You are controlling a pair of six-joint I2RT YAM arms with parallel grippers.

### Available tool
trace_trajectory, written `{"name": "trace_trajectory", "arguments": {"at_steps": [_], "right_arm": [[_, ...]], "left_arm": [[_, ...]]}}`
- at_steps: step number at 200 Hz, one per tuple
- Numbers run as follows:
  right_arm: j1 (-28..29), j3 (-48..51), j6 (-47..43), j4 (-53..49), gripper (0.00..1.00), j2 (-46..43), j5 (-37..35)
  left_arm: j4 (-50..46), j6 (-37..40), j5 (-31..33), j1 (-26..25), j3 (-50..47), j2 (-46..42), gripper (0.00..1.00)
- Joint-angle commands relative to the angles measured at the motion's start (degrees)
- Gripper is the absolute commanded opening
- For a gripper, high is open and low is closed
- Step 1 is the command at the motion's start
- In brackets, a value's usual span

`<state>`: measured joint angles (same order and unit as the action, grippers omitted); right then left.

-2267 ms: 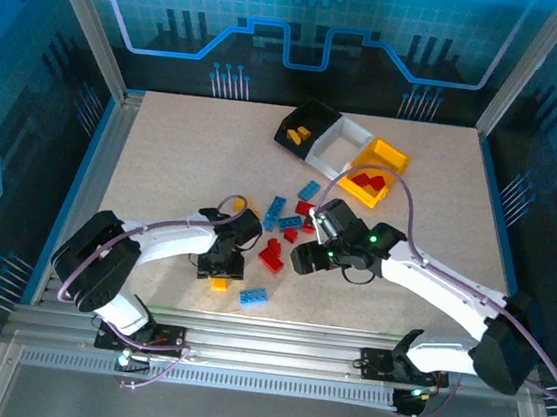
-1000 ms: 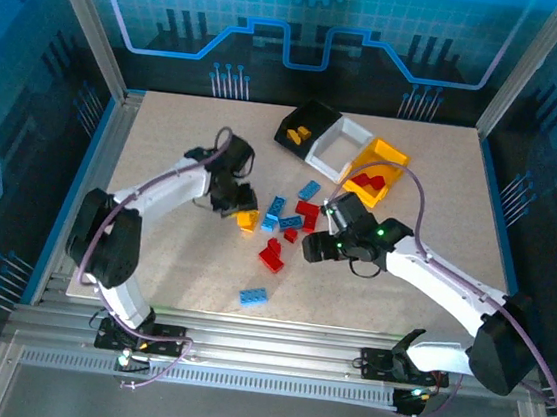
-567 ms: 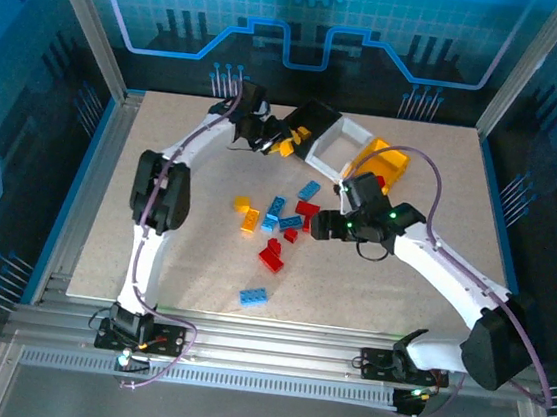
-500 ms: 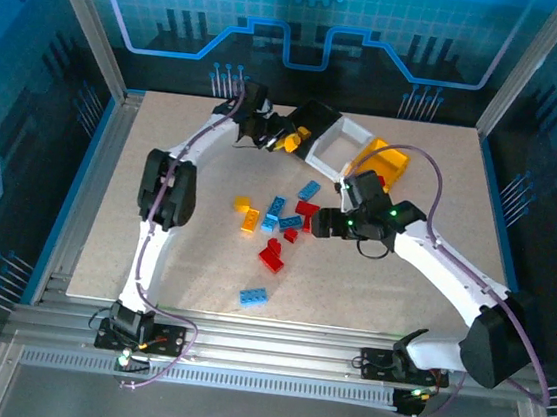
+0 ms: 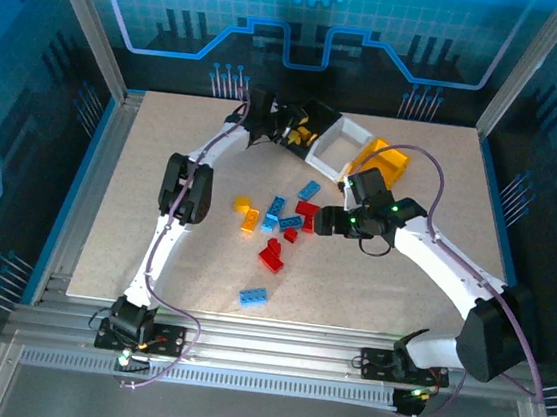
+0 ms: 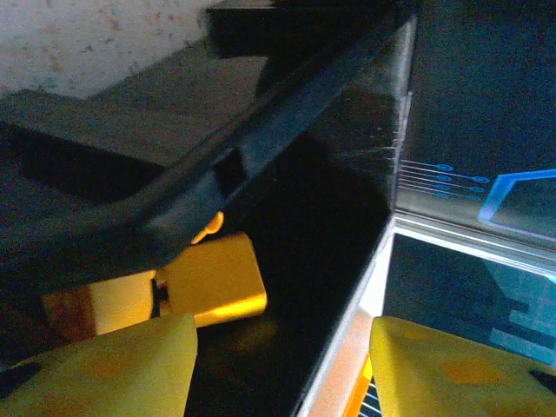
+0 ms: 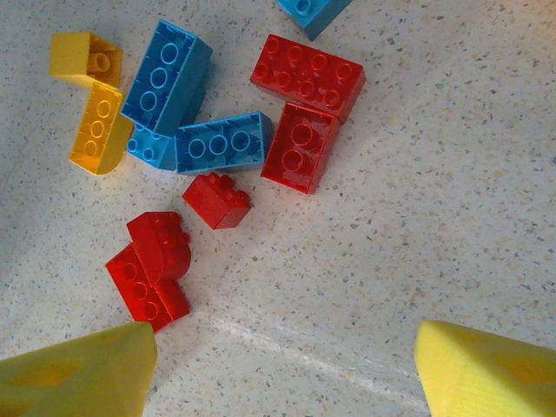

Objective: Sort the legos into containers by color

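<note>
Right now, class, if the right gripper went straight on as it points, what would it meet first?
Probably bare table, ahead of the right gripper and just short of the small red brick; depth is unclear.

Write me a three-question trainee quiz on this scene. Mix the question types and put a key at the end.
1. True or false: the right gripper hangs open above the loose bricks, holding nothing.
2. Which container is the left gripper over? A. black bin B. white bin C. yellow bin
3. What colour is the lone brick lying apart from the rest?

Key: 1 true; 2 A; 3 blue.
</note>
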<state>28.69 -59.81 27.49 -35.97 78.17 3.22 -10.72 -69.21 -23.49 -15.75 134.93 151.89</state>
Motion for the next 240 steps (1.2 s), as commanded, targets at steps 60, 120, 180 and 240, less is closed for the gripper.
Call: {"name": "trace_trajectory", "arguments": {"at_steps": [60, 120, 180, 240], "right_arm": [[3.6, -1.0, 0.2, -2.0, 0.79, -2.9, -2.0], [19.7, 0.5, -42.0, 0.3, 0.83, -3.9, 5.9], [28.4, 0.6, -70.3, -0.1, 0.83, 3.9, 15.2], [33.5, -0.9, -72.0, 4.5, 0.83, 12.5, 15.1]], "left_arm": [[2.1, 9.5, -3.5, 0.2, -23.5, -21.5, 0.58], [-5.6, 19.8, -3.7, 1.2, -51.3, -46.0, 0.61], [-19.2, 24.8, 3.7, 1.9, -73.2, -73.1, 0.65], [-36.7, 20.8, 9.7, 2.0, -85.5, -98.9, 0.69]]}}
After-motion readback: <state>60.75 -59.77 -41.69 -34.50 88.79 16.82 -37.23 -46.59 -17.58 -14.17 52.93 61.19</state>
